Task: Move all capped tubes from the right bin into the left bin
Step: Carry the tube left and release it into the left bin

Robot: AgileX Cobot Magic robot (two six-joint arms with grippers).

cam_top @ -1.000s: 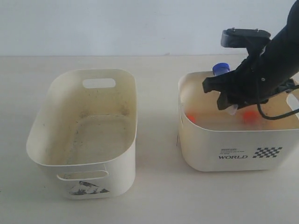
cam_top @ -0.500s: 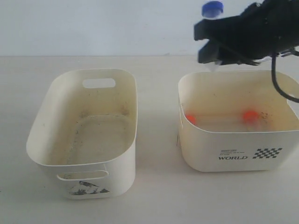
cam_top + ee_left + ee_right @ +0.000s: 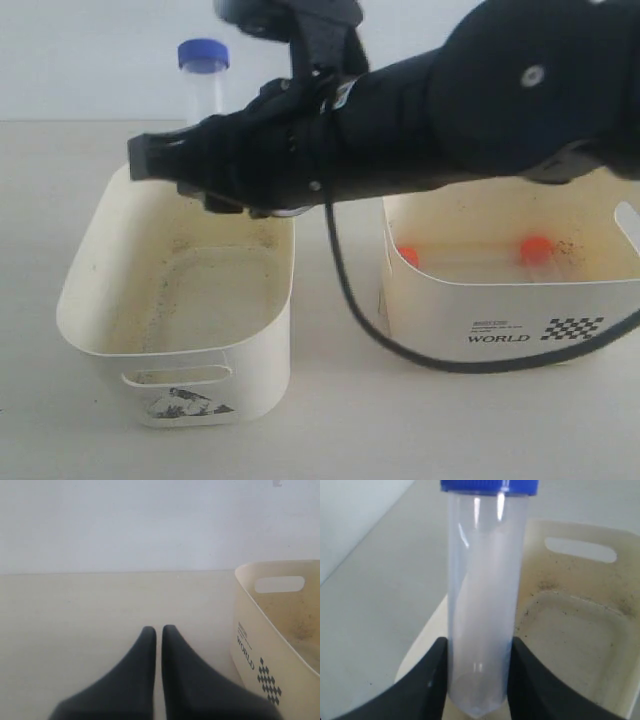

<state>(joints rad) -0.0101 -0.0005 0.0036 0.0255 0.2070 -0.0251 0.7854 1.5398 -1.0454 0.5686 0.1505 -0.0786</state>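
My right gripper (image 3: 195, 150) is shut on a blue-capped tube (image 3: 203, 82), held upright, cap on top. It hangs over the back rim of the left bin (image 3: 80, 300), whose speckled inside looks bare. In the right wrist view the clear tube (image 3: 482, 605) stands between both fingers (image 3: 427, 680) above that bin (image 3: 600, 600). Two orange-red-capped tubes (image 3: 408, 255) (image 3: 536, 250) lie in the right bin (image 3: 500, 310). The other blue-capped tube is out of sight. My left gripper (image 3: 156, 632) is shut and empty, off the exterior view.
The right arm (image 3: 480, 110) stretches across the middle and hides the right bin's back and the gap between the bins. A cable (image 3: 350, 300) loops down between them. In the left wrist view a cream tub (image 3: 250, 630) printed "WORLD", speckled inside, stands beside the left gripper.
The right gripper lifted the blue-capped tube out of the right bin, then swung left with it to above the left bin's back rim.
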